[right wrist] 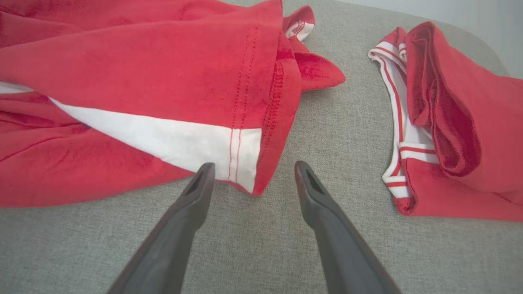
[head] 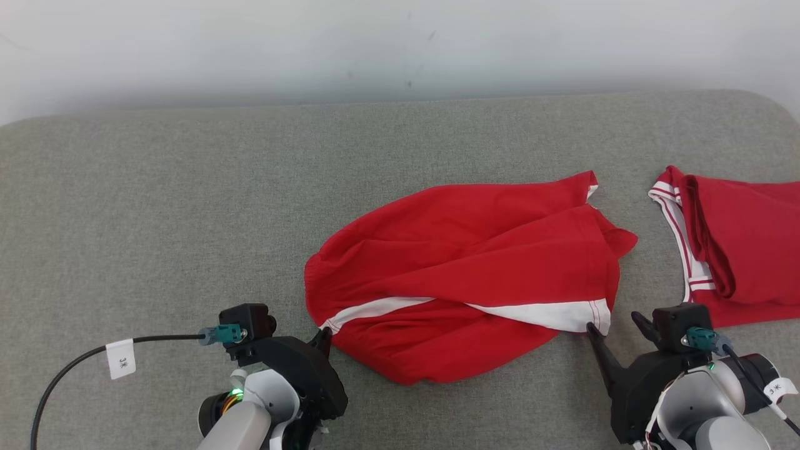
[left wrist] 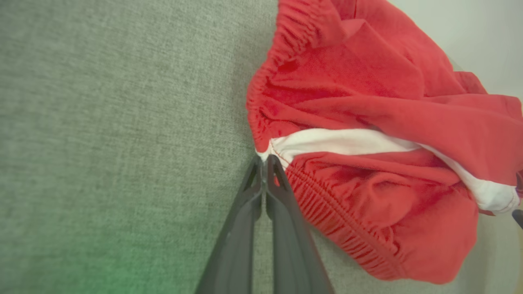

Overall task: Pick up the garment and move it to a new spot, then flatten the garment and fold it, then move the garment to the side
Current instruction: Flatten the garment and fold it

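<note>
The garment (head: 475, 262) is a pair of red shorts with a white side stripe, lying crumpled in the middle of the grey padded surface (head: 156, 219). My left gripper (head: 324, 333) is at its left end. In the left wrist view that gripper (left wrist: 264, 160) is shut, its tips pinching the garment (left wrist: 367, 122) at the waistband corner where the white stripe ends. My right gripper (head: 614, 324) stands open at the garment's lower right hem. In the right wrist view the white hem corner of the garment (right wrist: 163, 81) lies between the spread tips of the right gripper (right wrist: 253, 170), just short of them.
A second red piece of clothing (head: 744, 250) with red-and-white striped trim lies folded at the right edge, also visible in the right wrist view (right wrist: 457, 122). A white wall (head: 400, 44) runs behind the surface. Bare grey surface lies to the left and behind.
</note>
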Available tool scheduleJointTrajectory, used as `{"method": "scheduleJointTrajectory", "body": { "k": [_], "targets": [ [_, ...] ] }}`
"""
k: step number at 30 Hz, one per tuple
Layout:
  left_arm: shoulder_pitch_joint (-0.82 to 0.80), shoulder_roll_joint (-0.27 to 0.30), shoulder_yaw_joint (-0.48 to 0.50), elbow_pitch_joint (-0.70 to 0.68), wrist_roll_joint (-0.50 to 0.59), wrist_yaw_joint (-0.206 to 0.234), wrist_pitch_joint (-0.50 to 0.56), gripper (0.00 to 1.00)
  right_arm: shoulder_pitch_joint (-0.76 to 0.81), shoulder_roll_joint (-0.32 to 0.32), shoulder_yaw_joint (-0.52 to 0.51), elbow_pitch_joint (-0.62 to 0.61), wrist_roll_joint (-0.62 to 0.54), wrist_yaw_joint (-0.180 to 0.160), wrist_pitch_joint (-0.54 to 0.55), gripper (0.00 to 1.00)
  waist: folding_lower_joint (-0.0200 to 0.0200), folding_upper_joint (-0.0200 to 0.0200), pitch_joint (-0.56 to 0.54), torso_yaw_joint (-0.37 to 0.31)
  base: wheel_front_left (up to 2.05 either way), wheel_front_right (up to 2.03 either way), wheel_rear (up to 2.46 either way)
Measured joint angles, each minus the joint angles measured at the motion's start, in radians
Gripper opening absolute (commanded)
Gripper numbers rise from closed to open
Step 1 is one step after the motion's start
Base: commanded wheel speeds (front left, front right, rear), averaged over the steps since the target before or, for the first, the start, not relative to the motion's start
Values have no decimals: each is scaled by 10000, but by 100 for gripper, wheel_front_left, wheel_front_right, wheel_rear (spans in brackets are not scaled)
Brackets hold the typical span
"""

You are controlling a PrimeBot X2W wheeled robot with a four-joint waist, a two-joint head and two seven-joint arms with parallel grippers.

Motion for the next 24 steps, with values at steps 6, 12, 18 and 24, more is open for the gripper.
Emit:
{"method": "scheduleJointTrajectory", "body": {
  "k": [6, 12, 18, 24],
  "targets": [
    [-3, 19, 4, -69, -2, 19, -42, 0, -128, 38, 42, 366, -36, 0, -199, 82, 0, 0, 8, -18, 0, 0, 0],
    [-2, 56, -17, -96, -2, 48, -44, 0, -265, 42, 146, 729, 21, 0, -391, 75, 0, 0, -8, -49, 0, 0, 0],
    [-4, 79, -36, -128, -2, 59, -69, 0, -553, 42, 309, 1072, 27, 0, -550, 52, 0, 0, 26, -31, 0, 0, 0],
    [-1, 79, -50, -115, -2, 40, -184, 0, -686, -56, 512, 1381, 230, 0, -746, 0, 0, 0, -41, 18, 0, 0, 0]
  ]
}}
